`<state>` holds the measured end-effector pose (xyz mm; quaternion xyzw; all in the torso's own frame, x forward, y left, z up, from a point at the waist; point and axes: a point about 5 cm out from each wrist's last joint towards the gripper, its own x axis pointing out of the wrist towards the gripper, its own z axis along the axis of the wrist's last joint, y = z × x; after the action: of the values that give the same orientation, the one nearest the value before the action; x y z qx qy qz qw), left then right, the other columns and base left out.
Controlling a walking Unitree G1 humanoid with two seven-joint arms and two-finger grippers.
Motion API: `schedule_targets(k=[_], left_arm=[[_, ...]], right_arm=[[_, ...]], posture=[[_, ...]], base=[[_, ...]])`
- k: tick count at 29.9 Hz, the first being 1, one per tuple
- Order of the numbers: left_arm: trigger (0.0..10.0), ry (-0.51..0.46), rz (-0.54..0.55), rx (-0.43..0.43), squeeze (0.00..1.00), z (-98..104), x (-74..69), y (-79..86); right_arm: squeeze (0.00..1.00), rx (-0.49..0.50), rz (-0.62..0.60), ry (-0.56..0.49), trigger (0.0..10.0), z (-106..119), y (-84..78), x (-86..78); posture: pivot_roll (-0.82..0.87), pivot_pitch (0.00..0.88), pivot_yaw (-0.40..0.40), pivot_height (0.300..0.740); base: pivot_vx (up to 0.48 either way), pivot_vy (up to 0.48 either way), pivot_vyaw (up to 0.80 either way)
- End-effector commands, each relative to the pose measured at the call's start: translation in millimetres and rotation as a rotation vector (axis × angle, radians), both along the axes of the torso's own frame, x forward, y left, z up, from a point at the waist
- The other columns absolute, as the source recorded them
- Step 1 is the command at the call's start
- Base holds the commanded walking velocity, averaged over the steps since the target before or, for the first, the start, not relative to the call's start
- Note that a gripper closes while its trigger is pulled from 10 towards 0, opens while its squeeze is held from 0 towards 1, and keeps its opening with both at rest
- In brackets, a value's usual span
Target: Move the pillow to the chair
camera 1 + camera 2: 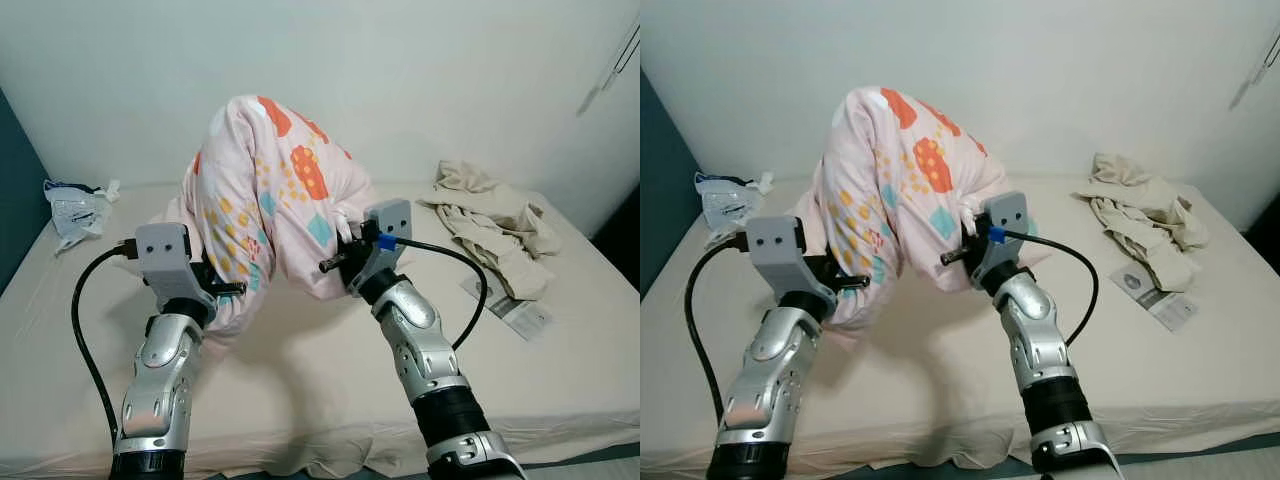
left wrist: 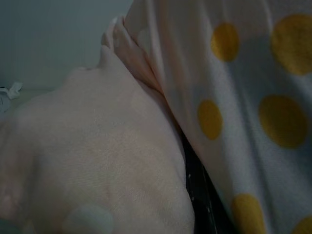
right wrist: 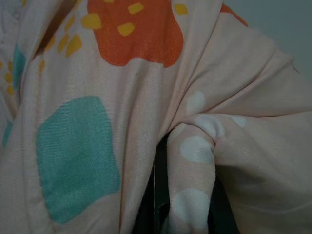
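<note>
From the left eye view, the pillow [image 1: 268, 195] stands bunched up over the bed [image 1: 300, 400], pressed from both sides: the left hand [image 1: 228, 289] digs into its lower left flank and the right hand [image 1: 335, 262] into its lower right. Its bottom edge hangs well clear of the sheet. My judgement is that the lift is under way and the whole carry remains, since no chair is anywhere to be seen. A plastic bag [image 1: 78, 208] lies by the far left corner, a crumpled cloth [image 1: 490, 220] and a leaflet [image 1: 508, 308] to the right, all well apart from the pillow.

The right eye view gives the same scene; both hands' fingertips are buried in fabric.

In the left wrist view, one dark finger [image 2: 202, 195] runs between two folds of dotted cover, so the left hand is closed onto the pillow's cloth, though how firmly is unclear.

In the right wrist view, a fold of the cover is pinched between the right hand's dark fingers [image 3: 151, 195], closed upon it; the picture is dim.
</note>
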<state>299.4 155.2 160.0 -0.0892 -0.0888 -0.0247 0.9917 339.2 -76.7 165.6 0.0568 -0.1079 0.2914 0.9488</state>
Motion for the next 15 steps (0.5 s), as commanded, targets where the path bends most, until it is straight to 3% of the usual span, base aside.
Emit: schedule_targets(k=[1, 15], left_arm=[[10.0, -0.099, -0.074, 0.012, 0.00, 18.7, -1.7, -14.3], [10.0, -0.100, -0.077, 0.013, 0.00, 18.3, -1.4, -14.7]], right_arm=[[0.00, -0.027, 0.123, -0.010, 10.0, 0.6, 22.5, -6.9], [0.00, -0.028, 0.128, -0.001, 10.0, 0.7, 22.5, -6.3]], posture=[[0.07, 0.070, -0.062, 0.740], [0.07, 0.063, -0.061, 0.740]], base=[[0.000, 0.000, -0.49], [0.000, 0.000, -0.80]])
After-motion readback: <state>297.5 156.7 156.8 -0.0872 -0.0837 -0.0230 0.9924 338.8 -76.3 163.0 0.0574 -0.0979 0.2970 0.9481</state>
